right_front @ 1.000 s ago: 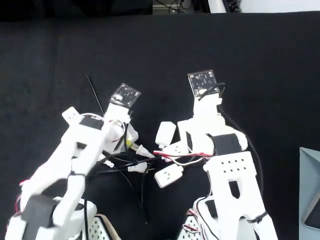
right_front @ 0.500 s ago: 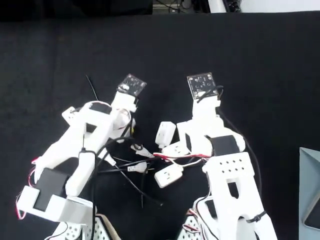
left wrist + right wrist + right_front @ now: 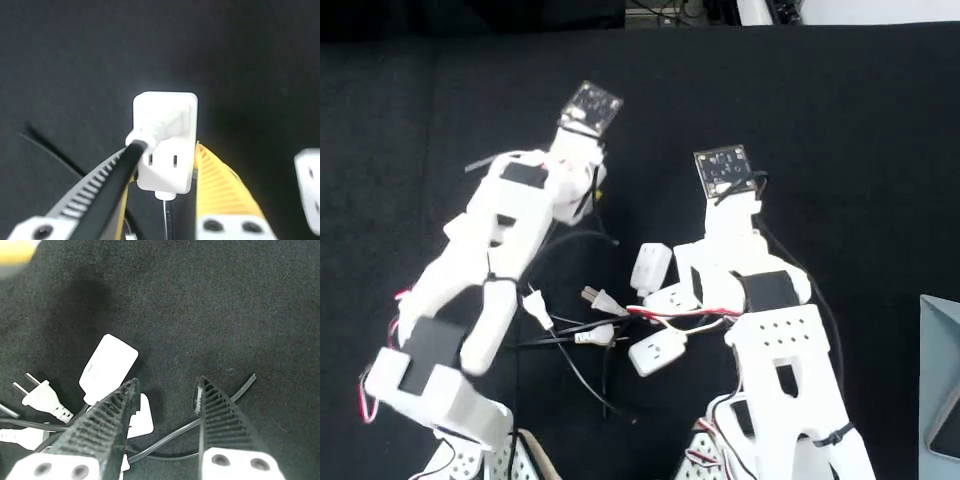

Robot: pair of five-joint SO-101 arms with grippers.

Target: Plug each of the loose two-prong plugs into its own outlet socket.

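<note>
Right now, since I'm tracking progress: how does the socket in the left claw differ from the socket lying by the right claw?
The held socket is clamped in the left claw; the loose socket lies on the table, ungripped, by the open right claw. The held socket has a white plug seated, one slot pair free; the loose socket shows no plug. Both are white.

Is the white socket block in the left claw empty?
No, a white plug sits in one socket of the socket block held in the left claw; its other slots are bare.
</note>
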